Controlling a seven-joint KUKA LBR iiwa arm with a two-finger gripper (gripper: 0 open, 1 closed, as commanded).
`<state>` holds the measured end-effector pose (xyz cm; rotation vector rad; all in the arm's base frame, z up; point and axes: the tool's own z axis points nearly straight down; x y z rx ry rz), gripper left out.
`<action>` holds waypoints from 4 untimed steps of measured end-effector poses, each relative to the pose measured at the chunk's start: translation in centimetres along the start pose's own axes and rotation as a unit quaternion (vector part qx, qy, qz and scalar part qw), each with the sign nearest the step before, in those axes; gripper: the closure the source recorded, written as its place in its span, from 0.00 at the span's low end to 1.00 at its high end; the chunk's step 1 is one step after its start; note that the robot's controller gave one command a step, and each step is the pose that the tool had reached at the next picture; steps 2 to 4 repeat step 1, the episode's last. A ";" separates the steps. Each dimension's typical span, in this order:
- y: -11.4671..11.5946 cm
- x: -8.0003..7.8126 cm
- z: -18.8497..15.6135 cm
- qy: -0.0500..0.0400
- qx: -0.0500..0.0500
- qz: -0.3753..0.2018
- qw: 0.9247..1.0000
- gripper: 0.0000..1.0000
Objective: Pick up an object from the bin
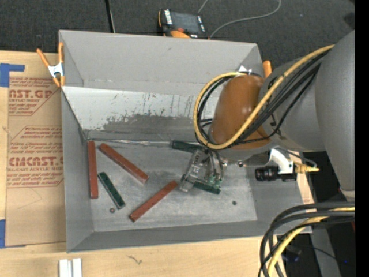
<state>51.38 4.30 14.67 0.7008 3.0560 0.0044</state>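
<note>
Risk: slip on lift. Camera view: gripper (200, 176) sits low on the bin (74, 201) floor, right of centre, touching or just over a short dark green stick (210, 187) that lies flat, angled slightly down to the right. Can't tell the fingers' gap; wrist and cables hide it. The stick looks thin and flat, so the tips could scrape the floor, pinch one end only, and let it swivel or drop. Red stick (153, 200) ends just left of the gripper and could get nudged or dragged along. Second green stick (185, 146) lies behind by the back wall, apart.
</note>
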 end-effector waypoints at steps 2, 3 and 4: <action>0.1 -0.1 -4.8 0.000 0.000 0.000 1.000 1.00; 0.1 -0.1 -4.8 0.000 0.000 0.000 1.000 1.00; 0.1 -0.1 -4.8 0.000 0.000 0.000 1.000 1.00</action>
